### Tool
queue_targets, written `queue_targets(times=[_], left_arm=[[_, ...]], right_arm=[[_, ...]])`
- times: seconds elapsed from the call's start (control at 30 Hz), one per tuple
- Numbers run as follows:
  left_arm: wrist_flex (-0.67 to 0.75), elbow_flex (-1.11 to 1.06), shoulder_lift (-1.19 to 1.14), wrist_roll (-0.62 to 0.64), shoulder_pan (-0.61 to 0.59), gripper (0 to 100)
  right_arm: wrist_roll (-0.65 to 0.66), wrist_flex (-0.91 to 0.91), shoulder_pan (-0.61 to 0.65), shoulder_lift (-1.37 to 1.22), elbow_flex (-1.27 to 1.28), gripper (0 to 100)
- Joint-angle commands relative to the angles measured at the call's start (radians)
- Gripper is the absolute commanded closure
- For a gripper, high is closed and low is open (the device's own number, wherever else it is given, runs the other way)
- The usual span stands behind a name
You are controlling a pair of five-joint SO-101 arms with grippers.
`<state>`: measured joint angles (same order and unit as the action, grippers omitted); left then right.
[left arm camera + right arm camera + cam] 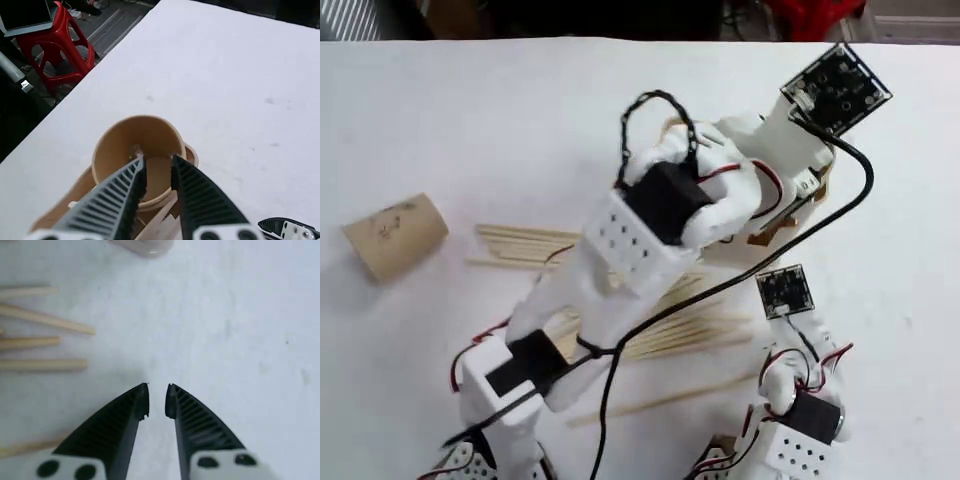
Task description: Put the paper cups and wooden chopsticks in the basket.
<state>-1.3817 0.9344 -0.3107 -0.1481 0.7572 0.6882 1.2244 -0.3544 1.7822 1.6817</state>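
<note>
Left pincer point(156, 165): you find it hanging just over the mouth of an upright paper cup point(125, 145), its fingers parted by a narrow slit; the cup's inside shows through the slit and nothing is pinched between them. That cup stands inside the basket point(60, 205), whose tan wooden wall shows beside it. In the high view, note the left arm point(640, 230) stretched from the near edge across the white table point(520, 120) to the basket, covering most of it, so you see just a few wooden pieces past the wrist. Second cup point(395, 235): it lies on its side on the table toward the left edge of the high view, well apart from the basket. Chopsticks point(525, 238): loose on the table, fanned out between the lying cup and the basket, many passing under the left arm; one stick lies apart from the rest, nearer the arm bases. Right arm point(800, 410): it sits low at the near edge, beside the left arm's base. Right pincer point(156, 400): it hangs over bare table, fingers a narrow slit apart and holding nothing; the ends of several chopsticks lie near it, not touching. Red stool point(55, 45): it stands on the floor beyond the table's edge
</note>
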Motion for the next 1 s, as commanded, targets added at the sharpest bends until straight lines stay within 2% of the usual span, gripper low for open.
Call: queue_targets(times=[0.0, 0.13, 0.23, 0.3, 0.4, 0.53, 0.63, 0.7, 0.97], left_arm=[[-0.126, 0.245, 0.015, 0.003, -0.087, 90], [-0.264, 0.405, 0.015, 0.012, -0.325, 90], [-0.394, 0.512, 0.015, 0.012, -0.576, 90], [-0.411, 0.529, 0.016, 0.012, -0.777, 89], [-0.411, 0.474, 0.008, 0.012, -1.075, 87], [-0.408, 0.215, 0.013, 0.002, -1.343, 79], [-0.377, -0.025, 0.004, -0.112, -1.481, 79], [-0.287, -0.216, 0.007, -0.186, -1.546, 79], [0.114, -0.769, 0.007, -0.331, -1.649, 77]], right_arm=[[0.006, 0.004, 0.005, 0.016, 0.009, 93.2], [0.006, 0.004, 0.005, 0.016, 0.009, 93.2], [0.006, 0.004, 0.005, 0.016, 0.009, 93.2], [0.006, 0.004, 0.005, 0.016, 0.009, 93.2], [0.006, 0.004, 0.005, 0.016, 0.009, 93.2], [0.006, 0.004, 0.005, 0.016, 0.009, 93.2], [0.006, 0.004, 0.004, 0.016, 0.009, 93.2], [0.006, 0.004, 0.005, 0.016, 0.009, 93.2], [0.006, 0.004, 0.005, 0.016, 0.009, 93.2]])
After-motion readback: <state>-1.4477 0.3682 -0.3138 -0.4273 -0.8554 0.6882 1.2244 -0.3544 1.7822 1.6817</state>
